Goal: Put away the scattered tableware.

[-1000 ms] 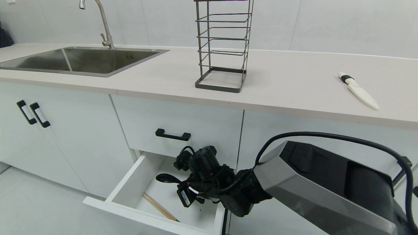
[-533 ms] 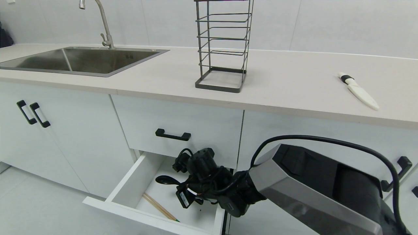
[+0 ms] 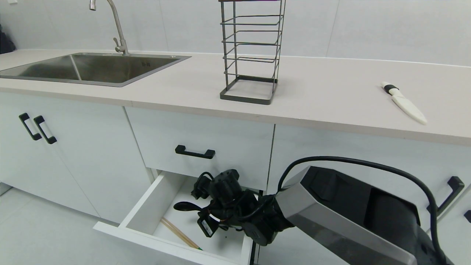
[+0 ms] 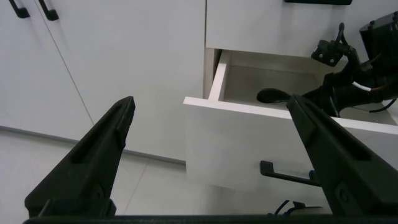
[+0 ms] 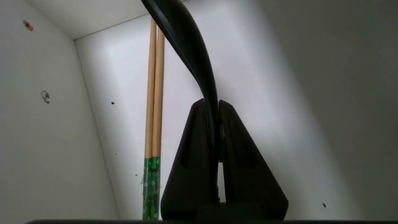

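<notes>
Two chopsticks (image 5: 153, 112) lie in the drawer (image 3: 145, 209) beside the right gripper (image 5: 214, 112), clamped on a black spoon (image 5: 186, 43); left gripper (image 4: 211, 109) gapes empty. Rack (image 3: 252, 55), knife (image 3: 403, 102) on far counter (image 3: 323, 88).

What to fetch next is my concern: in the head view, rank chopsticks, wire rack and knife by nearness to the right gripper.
1. chopsticks, in the open drawer beside the right gripper.
2. wire rack, on the counter above.
3. knife, counter's far right.
</notes>
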Motion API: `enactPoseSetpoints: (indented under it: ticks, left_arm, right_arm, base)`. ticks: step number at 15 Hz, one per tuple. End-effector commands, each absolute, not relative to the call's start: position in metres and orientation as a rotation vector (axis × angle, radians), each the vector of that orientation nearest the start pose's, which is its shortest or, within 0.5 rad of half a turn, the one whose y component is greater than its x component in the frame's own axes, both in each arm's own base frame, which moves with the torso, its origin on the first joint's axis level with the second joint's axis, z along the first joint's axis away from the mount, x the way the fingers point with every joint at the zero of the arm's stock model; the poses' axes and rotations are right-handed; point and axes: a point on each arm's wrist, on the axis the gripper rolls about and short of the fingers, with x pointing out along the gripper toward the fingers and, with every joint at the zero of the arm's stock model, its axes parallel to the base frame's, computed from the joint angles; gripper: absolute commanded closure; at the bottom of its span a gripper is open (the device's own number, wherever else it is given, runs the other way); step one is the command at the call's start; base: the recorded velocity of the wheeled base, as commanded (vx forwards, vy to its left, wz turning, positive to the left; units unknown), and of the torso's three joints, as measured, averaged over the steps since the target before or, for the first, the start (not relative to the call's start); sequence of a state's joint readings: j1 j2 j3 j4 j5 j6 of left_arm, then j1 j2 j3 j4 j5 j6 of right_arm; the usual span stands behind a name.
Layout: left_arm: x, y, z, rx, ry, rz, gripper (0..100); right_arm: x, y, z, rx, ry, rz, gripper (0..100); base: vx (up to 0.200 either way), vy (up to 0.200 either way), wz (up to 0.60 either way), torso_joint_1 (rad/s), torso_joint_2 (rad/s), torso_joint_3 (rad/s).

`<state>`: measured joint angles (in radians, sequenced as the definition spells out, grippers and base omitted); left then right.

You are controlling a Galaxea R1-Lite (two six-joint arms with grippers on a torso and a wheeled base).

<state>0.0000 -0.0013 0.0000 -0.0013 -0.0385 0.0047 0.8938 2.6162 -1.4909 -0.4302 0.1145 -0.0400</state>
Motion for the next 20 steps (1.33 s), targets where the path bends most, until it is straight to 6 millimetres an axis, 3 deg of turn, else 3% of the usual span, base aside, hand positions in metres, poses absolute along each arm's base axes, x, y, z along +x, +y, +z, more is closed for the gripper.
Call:
enactPoseSetpoints:
  ticks: [1,10,11,15,20]
  left_arm:
    - [-0.023,-0.001,0.076,0.005,-0.002,-0.038,0]
    - [-0.023,-0.001,0.076,0.005,-0.002,-0.038,0]
    - [-0.023,-0.001,0.076,0.005,-0.002,-0.038,0]
    - [-0.023,-0.001,0.076,0.005,-0.002,-0.038,0]
    - [-0.023,-0.001,0.076,0.005,-0.002,-0.038,0]
  right_arm:
    - [0.300,0.378,-0.046,-0.327,0.662,0.985,100]
    - [0.301,0.380,-0.055,-0.340,0.697,0.990,100]
    - [0.302,0.380,-0.055,-0.341,0.701,0.989,0]
    - [0.303,0.384,-0.049,-0.328,0.680,1.006,0]
    - [0.298,0.390,-0.009,-0.308,0.614,1.025,0]
  base:
    - [0.000,0.000,0.00,0.000,0.00,0.000]
    - [0.000,0.000,0.00,0.000,0.00,0.000]
    - [0.000,0.000,0.00,0.000,0.00,0.000]
    - [0.000,0.000,0.00,0.000,0.00,0.000]
    - [0.000,0.000,0.00,0.000,0.00,0.000]
